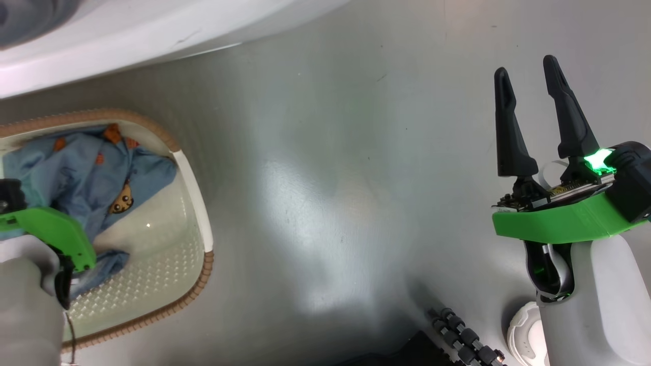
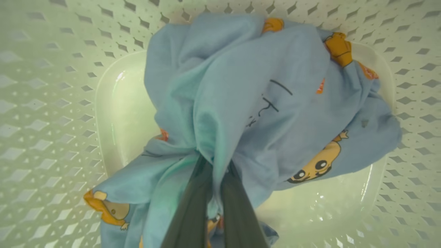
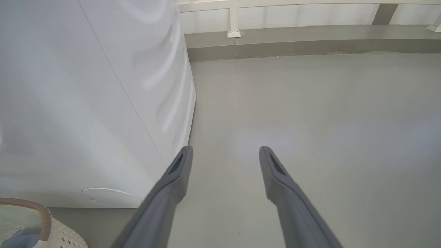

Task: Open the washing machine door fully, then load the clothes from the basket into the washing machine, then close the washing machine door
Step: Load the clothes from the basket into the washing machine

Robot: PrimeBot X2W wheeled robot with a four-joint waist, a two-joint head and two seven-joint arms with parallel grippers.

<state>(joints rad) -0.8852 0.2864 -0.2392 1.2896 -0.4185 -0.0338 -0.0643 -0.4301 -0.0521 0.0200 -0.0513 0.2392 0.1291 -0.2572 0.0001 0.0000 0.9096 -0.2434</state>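
Dark fingers [image 2: 187, 213] of the left gripper [image 2: 215, 165] are pressed together on a bunched fold of the clothes [image 2: 262, 103]. We read that as a pinch on the light blue fabric, with cloth wrapped around both tips.

The bundle sits inside the basket [image 2: 51, 103]. It spreads away from the pinch along the finger axis, with a loose tail trailing back under the wrist. We can't tell whether any of it has cleared the basket's bottom.

In the head view, the washing machine [image 1: 127, 30] lies just beyond the basket rim [image 1: 196, 173], ahead of the left arm. So the relation that matters is up out of the basket first, then forward to the machine. The lift needs enough height for the trailing tail to clear the rim.

We see the right gripper [image 1: 526, 66] spread and empty, hanging over bare floor [image 1: 330, 178], well apart from the basket on its far side. The right wrist view puts it near the machine's corner, with the round cap [image 3: 110, 197] low on the front and the basket just beside that. The left arm is clearly the nearer one, so we judge the load is its job.

The washing machine door's state is not readable from these views, so we can't confirm it's fully open.

One risk is that a pinch on a single fold may drop part of the bundle on the way up.
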